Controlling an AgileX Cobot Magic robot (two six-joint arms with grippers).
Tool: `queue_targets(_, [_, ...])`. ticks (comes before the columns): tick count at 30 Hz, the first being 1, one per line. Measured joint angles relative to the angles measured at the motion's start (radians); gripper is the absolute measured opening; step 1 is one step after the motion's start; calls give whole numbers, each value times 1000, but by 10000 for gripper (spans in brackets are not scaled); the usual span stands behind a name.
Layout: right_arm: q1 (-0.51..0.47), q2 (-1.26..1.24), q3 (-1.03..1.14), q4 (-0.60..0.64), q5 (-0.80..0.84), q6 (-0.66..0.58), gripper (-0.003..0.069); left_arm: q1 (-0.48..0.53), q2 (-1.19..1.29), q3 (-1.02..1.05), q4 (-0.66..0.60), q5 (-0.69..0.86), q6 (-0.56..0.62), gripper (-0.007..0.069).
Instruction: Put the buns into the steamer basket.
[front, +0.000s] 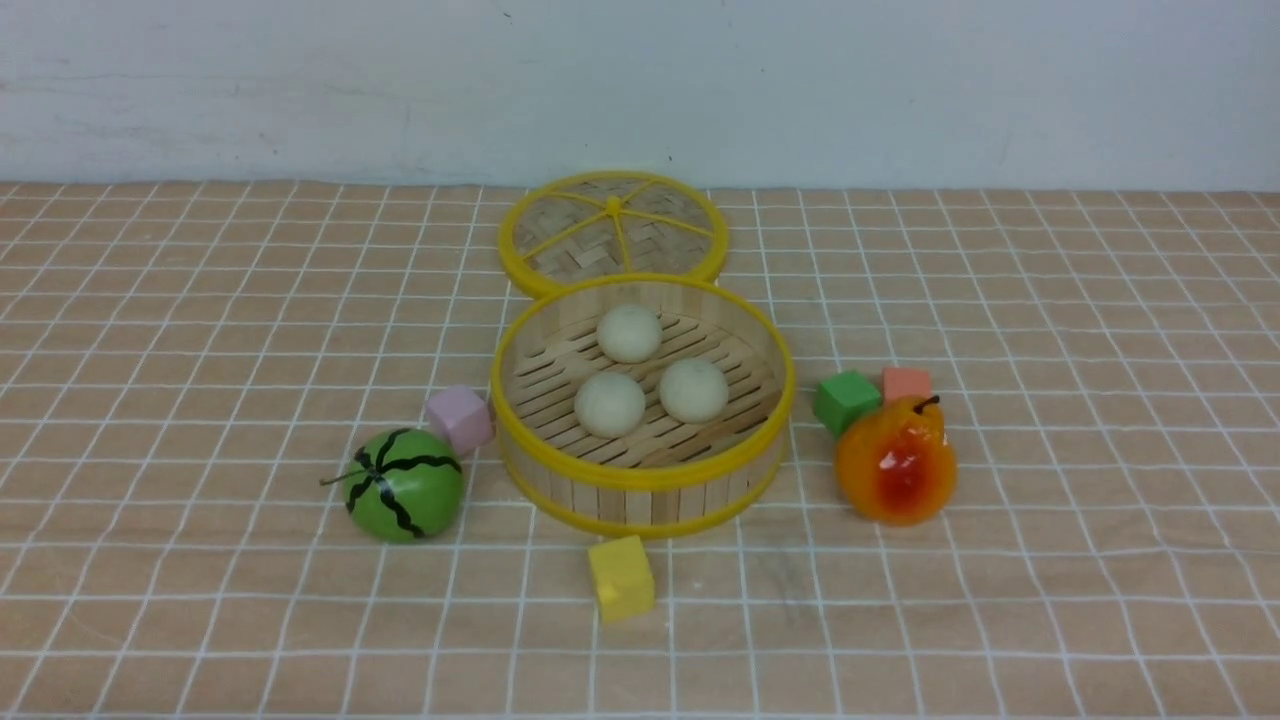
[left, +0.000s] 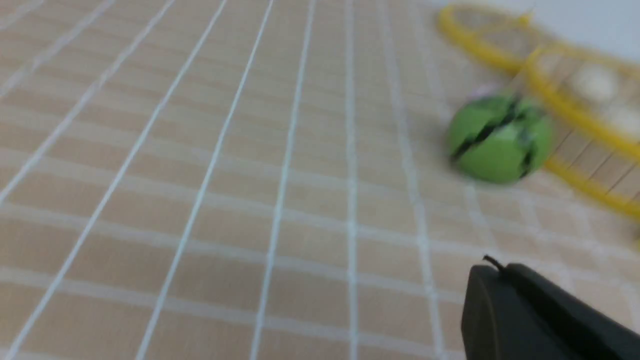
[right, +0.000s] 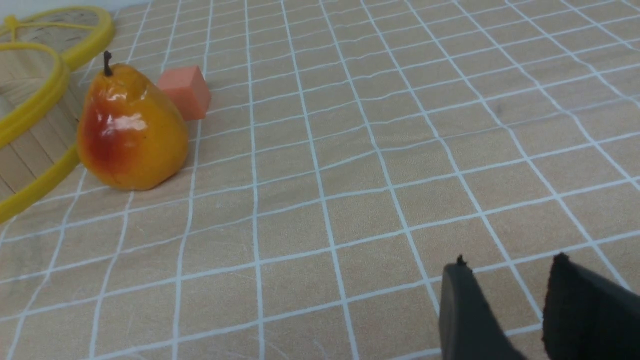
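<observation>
All three buns sat inside the steamer basket (front: 642, 478), right in the middle of the checked surface (front: 200, 300). One bun (front: 629, 333) lay toward the far wall, a second bun (front: 609, 404) nearer on the left, and a third bun (front: 693, 390) beside it on the right, the two nearer ones close to touching. The woven lid (front: 613, 232) lay flat just behind the basket, its yellow rim tucked against the basket's far edge.

Around the basket, the watermelon toy (front: 404, 485) stood at its near left, with a pink cube (front: 459, 418) between toy and basket wall. A yellow cube (front: 621, 577) lay just in front of the basket. Over on the right, a glossy orange pear (front: 896, 461) stood upright, a green cube (front: 846, 401) and a salmon cube (front: 906, 383) right behind it.

No arm showed in the front view. In the left wrist view the left hand (left: 505, 272) hung over bare checked cloth with its fingers pressed together and nothing between them; the picture was blurred, so the basket behind the watermelon toy was only a smear, perhaps with two buns showing. In the right wrist view the right hand (right: 505, 262) hovered over the surface well apart from the pear, fingers parted by a narrow gap, gripping nothing.
</observation>
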Motion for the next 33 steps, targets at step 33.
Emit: queue_targets(33, [0,0,0,0,0,0,241,14,0,16,0,-5,3,18])
